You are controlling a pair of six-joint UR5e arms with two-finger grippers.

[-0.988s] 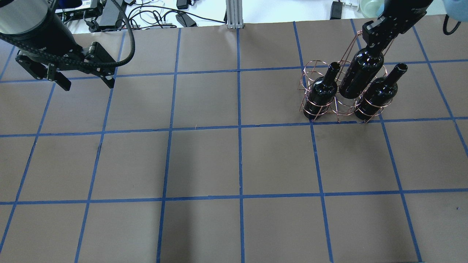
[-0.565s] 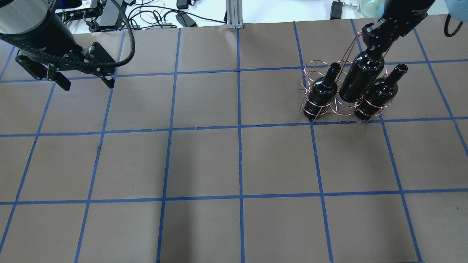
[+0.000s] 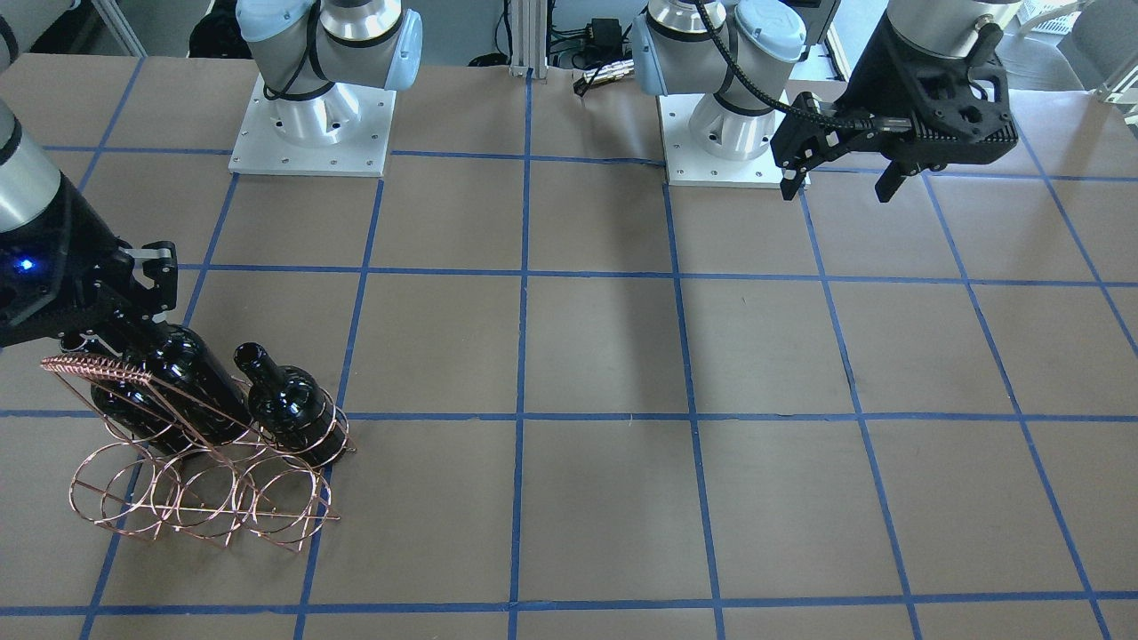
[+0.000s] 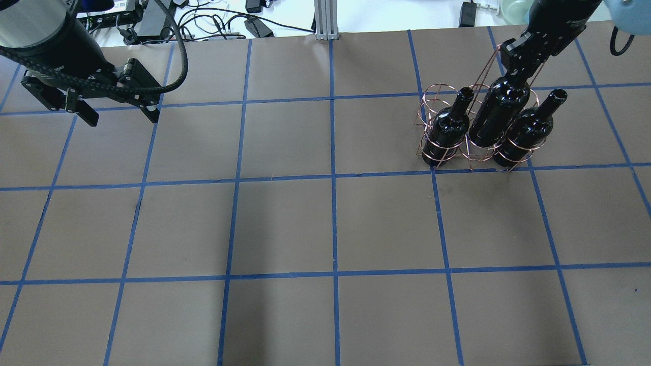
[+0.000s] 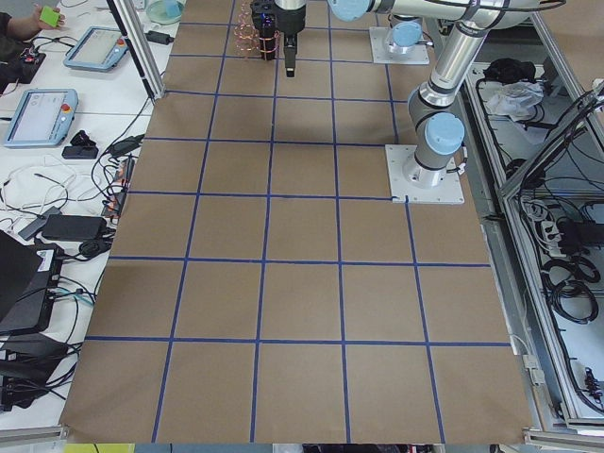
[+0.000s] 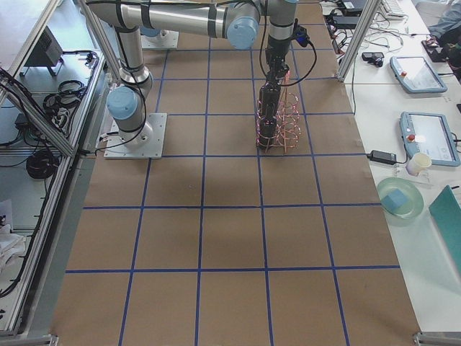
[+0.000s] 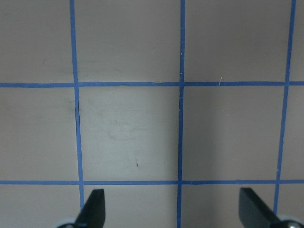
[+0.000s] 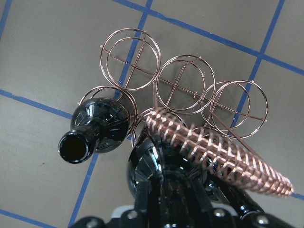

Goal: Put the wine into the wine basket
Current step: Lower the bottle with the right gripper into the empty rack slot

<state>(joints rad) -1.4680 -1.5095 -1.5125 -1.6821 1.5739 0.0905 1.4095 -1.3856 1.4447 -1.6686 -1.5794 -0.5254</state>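
Observation:
My right gripper is shut on the neck of a glossy black wine bottle. The bottle is tilted, with its lower body inside the middle ring of the copper wire wine basket. Two look-alike bottles stand in the rings on either side. In the front-facing view the held bottle leans behind the twisted handle. The right wrist view shows the basket's rings and one neighbouring bottle. My left gripper is open and empty, far to the left above the table.
The table is brown paper with a blue tape grid. Cables and power bricks lie beyond its far edge. The basket's far row of rings holds nothing. The left wrist view shows only paper and tape below the fingertips.
My right gripper has moved down with the bottle, and the bottle's body has sunk deeper into the basket's middle ring. The left arm has not moved.

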